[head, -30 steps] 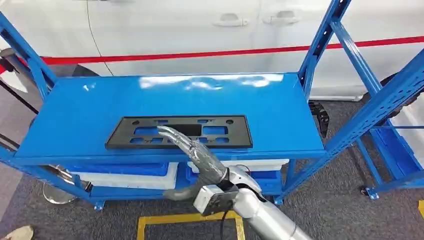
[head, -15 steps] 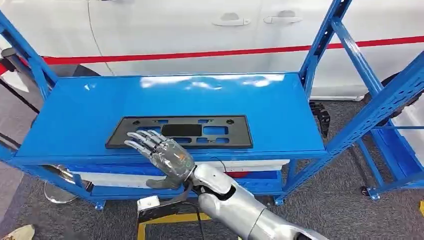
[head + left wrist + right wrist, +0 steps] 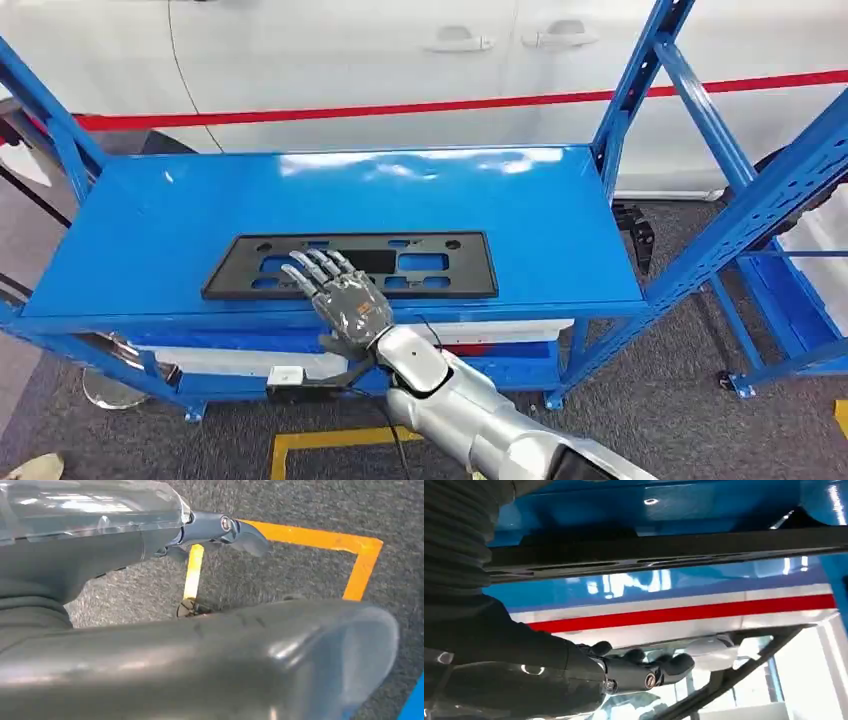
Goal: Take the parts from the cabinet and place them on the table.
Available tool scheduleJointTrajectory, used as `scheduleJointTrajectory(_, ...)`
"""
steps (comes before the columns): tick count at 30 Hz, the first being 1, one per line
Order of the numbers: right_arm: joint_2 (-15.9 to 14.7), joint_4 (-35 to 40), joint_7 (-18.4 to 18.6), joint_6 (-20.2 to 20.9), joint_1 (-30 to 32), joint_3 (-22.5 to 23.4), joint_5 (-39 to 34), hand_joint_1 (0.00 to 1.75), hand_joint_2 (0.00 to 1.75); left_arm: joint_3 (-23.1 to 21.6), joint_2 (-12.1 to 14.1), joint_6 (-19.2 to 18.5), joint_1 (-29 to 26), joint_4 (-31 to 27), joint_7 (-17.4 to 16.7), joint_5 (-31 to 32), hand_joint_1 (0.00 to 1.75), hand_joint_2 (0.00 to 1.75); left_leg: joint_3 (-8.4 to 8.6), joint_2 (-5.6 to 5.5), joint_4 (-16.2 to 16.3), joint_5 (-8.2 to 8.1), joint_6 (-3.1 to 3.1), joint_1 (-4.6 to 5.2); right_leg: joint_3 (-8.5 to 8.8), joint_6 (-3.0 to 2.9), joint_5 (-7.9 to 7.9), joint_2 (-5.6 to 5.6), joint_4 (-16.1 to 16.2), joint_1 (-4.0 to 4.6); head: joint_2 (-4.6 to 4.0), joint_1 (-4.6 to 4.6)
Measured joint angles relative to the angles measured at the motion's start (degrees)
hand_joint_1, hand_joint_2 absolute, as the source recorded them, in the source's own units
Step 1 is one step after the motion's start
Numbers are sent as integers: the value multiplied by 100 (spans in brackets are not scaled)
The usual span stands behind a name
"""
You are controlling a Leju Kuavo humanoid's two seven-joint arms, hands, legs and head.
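A flat black plate point(image 3: 470, 265) with several cut-outs lies on the blue top shelf point(image 3: 350, 195) of the cabinet, near its front edge. My right hand point(image 3: 345, 300) is over the plate's front middle, palm down and fingers spread across it, holding nothing. Whether the fingers touch the plate is unclear. The right wrist view sees the plate point(image 3: 674, 550) edge-on, with the dark fingers point(image 3: 644, 672) apart from it. My left hand point(image 3: 100, 545) hangs over grey carpet, its fingers extended and empty.
Blue uprights point(image 3: 640, 80) rise at the shelf's right end, and another blue rack point(image 3: 790, 200) stands further right. White and blue bins point(image 3: 250, 350) sit on the lower shelf. A white car point(image 3: 400, 50) is behind. Yellow tape point(image 3: 320, 440) marks the floor.
My right hand turned palm down and swung left along the plate's front edge, then came back right to the plate's middle. The plate has not moved.
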State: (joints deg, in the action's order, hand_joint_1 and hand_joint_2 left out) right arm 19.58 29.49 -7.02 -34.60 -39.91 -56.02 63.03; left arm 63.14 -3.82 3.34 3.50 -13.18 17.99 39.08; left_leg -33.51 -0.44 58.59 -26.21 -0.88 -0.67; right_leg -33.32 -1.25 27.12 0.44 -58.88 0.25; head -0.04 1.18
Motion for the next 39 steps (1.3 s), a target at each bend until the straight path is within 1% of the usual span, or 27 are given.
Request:
scheduleJointTrajectory(2, 13, -75, 103, -17, -34, -24, 46, 0, 175, 0, 15, -13, -12, 0, 0, 13, 0, 0, 1, 1, -12, 17, 53, -5, 17, 48, -9, 1, 29, 2, 0, 4)
scheduleJointTrajectory(4, 15, -123, 267, -31, -100, -53, 130, 0, 175, 0, 20, -42, -2, 0, 0, 42, 0, 0, 34, 13, -82, 51, 116, -54, -47, 120, 156, -10, -158, -3, 0, -2)
scheduleJointTrajectory(5, 15, -175, 380, -35, -155, -59, 173, 0, 175, 0, 26, -50, 9, 0, 2, 59, 0, 0, 32, 20, -84, 56, 166, -53, -229, 137, 389, -14, -542, -12, 0, -4)
scheduleJointTrajectory(6, 15, -240, 476, -44, -185, -59, 223, 0, 175, 0, 31, -54, 10, 0, 2, 76, 0, 0, 28, 20, -83, 56, 170, -50, -479, 153, 631, -14, -1065, -27, 0, -7)
scheduleJointTrajectory(7, 13, -312, 544, -57, -191, -59, 263, 0, 175, 0, 33, -55, 10, 0, 0, 87, 0, 0, 27, 21, -82, 53, 175, -48, -709, 166, 794, -14, -1525, -37, 0, -6)
scheduleJointTrajectory(8, 13, -372, 589, -68, -190, -59, 289, 0, 175, 0, 39, -55, 7, 0, 0, 102, 0, 0, 28, 20, -79, 51, 178, -47, -857, 170, 831, -15, -1790, -46, 0, -7)
scheduleJointTrajectory(9, 11, -437, 610, -72, -193, -59, 304, 0, 175, 0, 42, -55, 6, 0, 0, 109, 0, 0, 35, 18, -76, 48, 180, -46, -879, 168, 733, -15, -1781, -51, 0, -7)
scheduleJointTrajectory(10, 9, -477, 637, -79, -204, -59, 328, 0, 175, 0, 46, -55, 6, 0, -2, 109, 0, 0, 43, 13, -72, 43, 175, -45, -761, 152, 490, -15, -1480, -50, 0, -7)
scheduleJointTrajectory(11, 11, -509, 699, -85, -224, -59, 376, 0, 175, 0, 46, -55, 5, 0, -4, 111, 0, 0, 54, 9, -70, 36, 169, -42, -581, 128, 249, -15, -1079, -47, 0, -7)
scheduleJointTrajectory(12, 11, -536, 772, -90, -262, -59, 440, 0, 175, 0, 44, -55, 9, 0, -7, 125, 0, 0, 75, 6, -67, 24, 157, -36, -289, 83, -58, -15, -460, -41, 0, -4)
scheduleJointTrajectory(13, 11, -571, 851, -94, -296, -59, 508, 0, 175, 0, 39, -59, 8, 2, -9, 131, 0, 0, 77, 6, -72, 15, 143, -39, -115, 36, -122, -15, -63, -21, 0, -9)
scheduleJointTrajectory(16, 11, -669, 1071, -129, -345, -59, 700, 0, 175, 0, 42, -59, 12, 2, -20, 177, 0, 0, 43, 4, -63, 11, 57, -5, -95, 33, -95, 0, 26, 17, 0, -9)
scheduleJointTrajectory(18, 4, -737, 1228, -133, -368, -59, 885, 0, 175, 0, 50, -59, 13, 2, -20, 199, 0, 0, 71, 8, -101, 11, -22, -8, -66, -32, -134, 8, 99, -30, 0, -9)
scheduleJointTrajectory(19, 5, -759, 1308, -127, -394, -59, 980, 0, 175, 0, 59, -59, 16, 2, -18, 225, 0, 0, 37, 17, 0, -84, -43, -20, -35, -60, -154, -5, 138, -53, 0, -4)
scheduleJointTrajectory(20, 4, -791, 1394, -118, -442, -59, 1093, 0, 175, 0, 57, -63, 19, 2, -17, 240, 0, 0, -81, 16, 288, -282, -56, -18, -38, -86, -155, -9, 141, -60, 0, -2)
scheduleJointTrajectory(22, 0, -864, 1485, -94, -497, -57, 1203, 0, 175, -2, 65, -79, 20, 2, -15, 264, 0, 0, -512, 17, 1230, -727, -100, -43, -40, -95, -150, -15, 137, -43, 0, -2)
scheduleJointTrajectory(23, -4, -892, 1491, -90, -493, -57, 1209, 0, 175, -2, 74, -79, 15, 2, -15, 282, 0, 0, -690, 17, 1602, -844, -115, -44, -42, -100, -146, -18, 133, -38, 0, -2)
scheduleJointTrajectory(24, -11, -923, 1489, -83, -491, -55, 1216, 0, 175, -2, 77, -81, 12, 2, -18, 289, 0, 0, -766, 18, 1739, -825, -125, -46, -41, -99, -145, -17, 128, -39, 0, -2)
scheduleJointTrajectory(26, -13, -966, 1487, -79, -498, -55, 1218, 0, 175, 0, 89, -81, 16, 2, -15, 291, 0, 0, -526, 21, 1200, -424, -127, -55, -29, -93, -132, -4, 115, -45, 0, -2)
scheduleJointTrajectory(28, -13, -984, 1487, -76, -520, -53, 1220, 0, 175, -2, 107, -83, 29, 2, -15, 293, 0, 0, 15, 30, 78, 84, -112, -74, 12, -47, -83, 8, 71, -58, 0, -2)
scheduleJointTrajectory(29, -17, -997, 1493, -74, -536, -50, 1227, 0, 175, -2, 105, -87, 42, 4, -15, 295, 0, 0, 88, 22, -15, -58, -98, -37, -6, -12, -73, 9, 66, -25, 0, -4)
scheduleJointTrajectory(30, -17, -1010, 1506, -63, -552, -50, 1235, 0, 175, -2, 105, -90, 54, 4, -13, 295, 0, 0, 83, 2, -51, -11, -38, -24, -39, 8, -77, 22, 30, -18, 0, 0)
scheduleJointTrajectory(33, -20, -1045, 1539, -22, -560, -28, 1253, 0, 175, -2, 111, -96, 50, 4, -18, 302, 0, 0, 47, 3, -43, 11, 43, -20, -45, 68, -99, 19, 47, -18, 0, -9)
scheduleJointTrajectory(35, -24, -1058, 1594, -24, -591, 24, 1295, 0, 175, -2, 111, -96, 60, 4, -17, 317, 0, 0, 67, 14, -91, 46, 119, -52, -94, 120, 32, 9, -77, -33, 0, -9)
scheduleJointTrajectory(36, -26, -1069, 1622, -20, -626, 66, 1362, 0, 175, -2, 114, -96, 72, 4, -17, 334, 0, 0, 55, 21, -91, 48, 164, -51, -295, 138, 309, -6, -519, -41, 0, -13)
scheduleJointTrajectory(38, -41, -1091, 1769, 86, -639, 105, 1562, 0, 175, -2, 120, -96, 73, 2, 0, 352, 0, 0, 44, 27, -88, 49, 182, -42, -753, 167, 721, -12, -1479, -55, 0, -11)
scheduleJointTrajectory(39, -52, -1122, 1887, 210, -639, 107, 1715, 0, 175, -2, 122, -96, 73, 4, 9, 361, 0, 0, 42, 26, -85, 49, 182, -39, -912, 168, 778, -13, -1786, -55, 0, -13)
